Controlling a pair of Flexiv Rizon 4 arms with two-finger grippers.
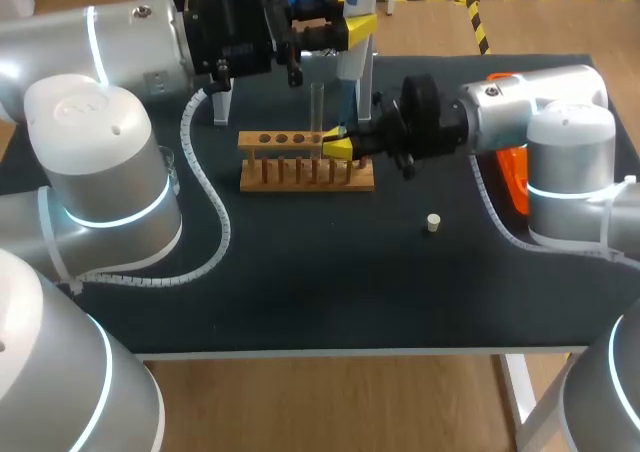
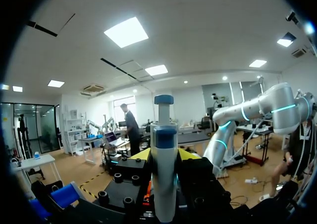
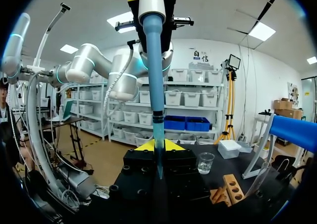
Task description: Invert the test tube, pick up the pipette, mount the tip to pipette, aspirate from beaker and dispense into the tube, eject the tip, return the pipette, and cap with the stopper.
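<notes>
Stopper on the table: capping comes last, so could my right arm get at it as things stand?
Probably yes. The stopper lies alone on bare table near the right arm, nothing over it; the right gripper need only let go of the pipette tip.

i see the table (image 1: pixel 300 302) evenly lit from above, bright enough, and shadows on its dark top are faint. my left arm (image 1: pixel 100 42) carries white glare on its glossy shell. in both wrist views the ceiling panels (image 2: pixel 126 32) burn to plain white, and the pipette (image 3: pixel 153 60) looks shaded against them.
</notes>
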